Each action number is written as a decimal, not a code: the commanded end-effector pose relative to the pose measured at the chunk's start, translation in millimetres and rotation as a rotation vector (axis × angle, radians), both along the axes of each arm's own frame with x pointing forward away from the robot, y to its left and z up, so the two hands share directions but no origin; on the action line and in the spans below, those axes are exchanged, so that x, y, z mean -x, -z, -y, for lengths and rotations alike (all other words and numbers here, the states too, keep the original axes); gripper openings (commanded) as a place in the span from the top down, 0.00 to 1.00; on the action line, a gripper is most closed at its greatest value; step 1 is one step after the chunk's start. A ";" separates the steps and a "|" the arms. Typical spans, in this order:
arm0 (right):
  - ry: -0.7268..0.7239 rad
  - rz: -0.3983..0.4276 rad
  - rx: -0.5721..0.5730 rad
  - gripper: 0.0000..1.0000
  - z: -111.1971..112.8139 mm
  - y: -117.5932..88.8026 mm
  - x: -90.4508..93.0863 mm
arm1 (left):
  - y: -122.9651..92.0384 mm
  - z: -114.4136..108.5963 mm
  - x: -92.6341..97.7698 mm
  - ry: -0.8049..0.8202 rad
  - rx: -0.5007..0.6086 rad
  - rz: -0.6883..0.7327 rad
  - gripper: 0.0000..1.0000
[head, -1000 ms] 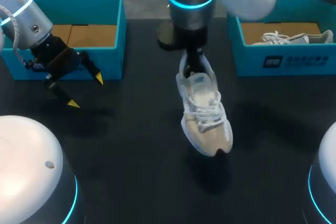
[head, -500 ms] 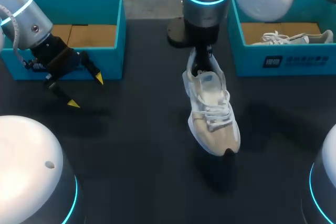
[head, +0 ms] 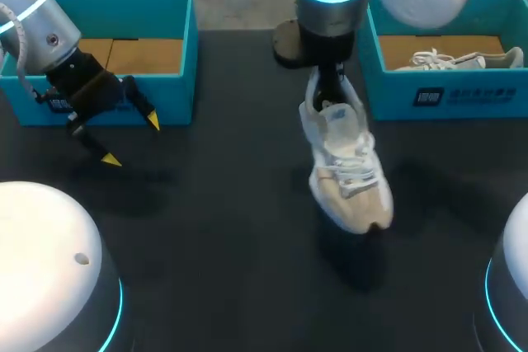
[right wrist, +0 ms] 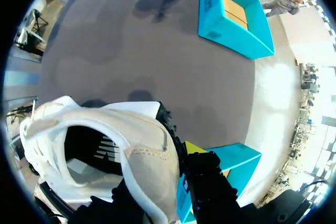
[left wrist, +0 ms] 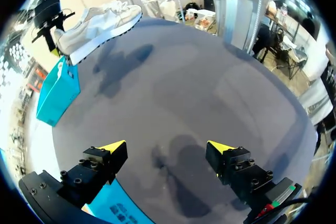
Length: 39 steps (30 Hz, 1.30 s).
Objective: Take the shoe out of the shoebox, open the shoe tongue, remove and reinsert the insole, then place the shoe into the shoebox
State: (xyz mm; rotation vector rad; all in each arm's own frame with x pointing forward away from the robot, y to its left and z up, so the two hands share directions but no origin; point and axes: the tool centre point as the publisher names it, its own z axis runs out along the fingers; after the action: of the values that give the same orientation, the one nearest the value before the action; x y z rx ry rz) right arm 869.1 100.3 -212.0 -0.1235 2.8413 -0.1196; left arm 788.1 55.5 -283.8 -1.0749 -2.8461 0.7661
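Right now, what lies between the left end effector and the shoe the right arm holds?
Only bare dark table lies between the left end effector and the shoe; the head view shows it.

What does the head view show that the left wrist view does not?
Only the head view: a second shoe lying in the right shoebox, and the brown floor of the left shoebox. Only the left wrist view: the white shoe from its side, with the dark sole edge. Both: that shoe held above the table, and the left gripper open.
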 end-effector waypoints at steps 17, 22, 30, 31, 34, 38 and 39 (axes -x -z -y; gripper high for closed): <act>0.105 0.006 0.019 1.00 102.7 -36.0 -79.2 | -34.5 -44.6 -16.7 -0.682 -0.219 -0.073 0.00; 0.132 0.007 0.024 1.00 121.7 -41.9 -96.2 | -42.7 -61.1 -16.1 -0.828 -0.244 -0.067 0.00; 0.205 -0.012 0.004 1.00 138.8 -46.0 -111.7 | -54.1 -74.3 -15.3 -0.889 -0.263 -0.065 0.00; 0.205 -0.012 0.004 1.00 138.8 -46.0 -111.7 | -54.1 -74.3 -15.3 -0.889 -0.263 -0.065 0.00; 0.205 -0.012 0.004 1.00 138.8 -46.0 -111.7 | -54.1 -74.3 -15.3 -0.889 -0.263 -0.065 0.00; 0.205 -0.012 0.004 1.00 138.8 -46.0 -111.7 | -54.1 -74.3 -15.3 -0.889 -0.263 -0.065 0.00; 0.205 -0.012 0.004 1.00 138.8 -46.0 -111.7 | -54.1 -74.3 -15.3 -0.889 -0.263 -0.065 0.00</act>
State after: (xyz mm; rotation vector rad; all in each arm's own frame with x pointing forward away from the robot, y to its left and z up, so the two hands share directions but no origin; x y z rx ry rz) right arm 980.4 -38.2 -167.7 0.1680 2.8560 -0.1660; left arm 803.8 129.6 -229.6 0.2904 -3.1681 0.3727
